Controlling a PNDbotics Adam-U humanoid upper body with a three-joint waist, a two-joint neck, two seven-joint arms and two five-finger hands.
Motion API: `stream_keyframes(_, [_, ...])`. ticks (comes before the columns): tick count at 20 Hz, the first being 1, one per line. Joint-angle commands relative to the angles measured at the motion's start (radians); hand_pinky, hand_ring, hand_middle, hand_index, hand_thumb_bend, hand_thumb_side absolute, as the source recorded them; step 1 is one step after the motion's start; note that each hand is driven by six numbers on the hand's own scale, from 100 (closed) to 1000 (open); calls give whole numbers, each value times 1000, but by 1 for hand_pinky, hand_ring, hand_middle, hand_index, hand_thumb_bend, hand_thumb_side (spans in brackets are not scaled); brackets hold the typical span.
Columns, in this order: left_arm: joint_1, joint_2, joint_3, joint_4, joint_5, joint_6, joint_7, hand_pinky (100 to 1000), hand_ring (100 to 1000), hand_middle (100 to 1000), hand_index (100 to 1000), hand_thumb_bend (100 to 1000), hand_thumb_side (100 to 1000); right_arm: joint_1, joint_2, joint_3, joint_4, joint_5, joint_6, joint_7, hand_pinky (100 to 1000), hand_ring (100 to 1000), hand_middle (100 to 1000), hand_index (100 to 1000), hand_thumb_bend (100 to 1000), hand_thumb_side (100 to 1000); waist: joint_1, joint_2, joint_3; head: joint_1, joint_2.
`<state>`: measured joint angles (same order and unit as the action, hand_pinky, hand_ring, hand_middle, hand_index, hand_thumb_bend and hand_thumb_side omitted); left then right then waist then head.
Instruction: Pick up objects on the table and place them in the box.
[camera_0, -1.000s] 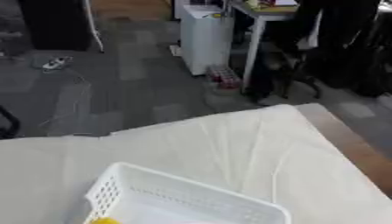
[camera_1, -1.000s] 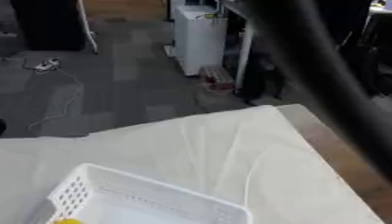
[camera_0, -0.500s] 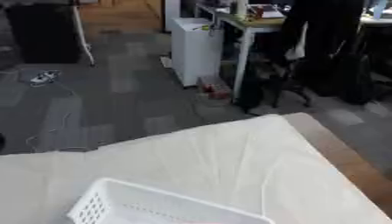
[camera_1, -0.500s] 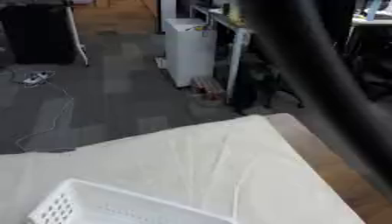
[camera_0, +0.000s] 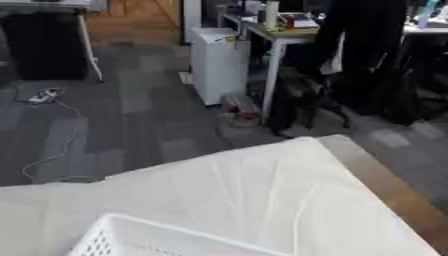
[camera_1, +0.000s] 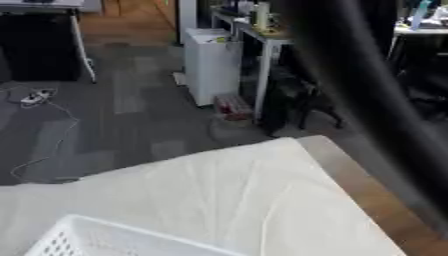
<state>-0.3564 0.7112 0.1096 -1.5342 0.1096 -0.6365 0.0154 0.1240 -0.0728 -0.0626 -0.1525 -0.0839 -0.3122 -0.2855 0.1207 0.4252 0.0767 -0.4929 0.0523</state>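
Observation:
A white lattice box (camera_0: 140, 241) shows only by its far rim at the bottom edge of both eye views; its inside is cut off. It stands on a table under a creased white cloth (camera_0: 236, 195). Neither hand shows in either view. A thick dark blurred band (camera_1: 376, 95) crosses the right eye view from the top middle to the lower right; I cannot make out what it is. No loose objects show on the cloth.
The table's bare wooden edge (camera_0: 389, 187) runs along the right. Beyond the table lies grey carpet with a cable (camera_0: 48, 100), a white cabinet (camera_0: 219, 62) and a desk with dark chairs (camera_0: 376, 75) at the back.
The camera has tilted upward: the box has slid down to the bottom edge, its contents have left the picture, and more of the floor and room shows.

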Motion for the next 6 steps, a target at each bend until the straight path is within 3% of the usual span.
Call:
stream_keyframes(1, [-11,36,11,-6,-1,-7,2,490,698,766,864,100,778,16,-3,-4,3,4,3,-2,480,588,680,720,100,890,-2,-17,1,-11,-20])
stream_keyframes(6, [-6,25,20,-11,-3,-7,8,490,698,766,864,100,774,16,-3,-4,3,4,3,-2,480,588,680,720,100,890,-3,-17,2,-11,-25])
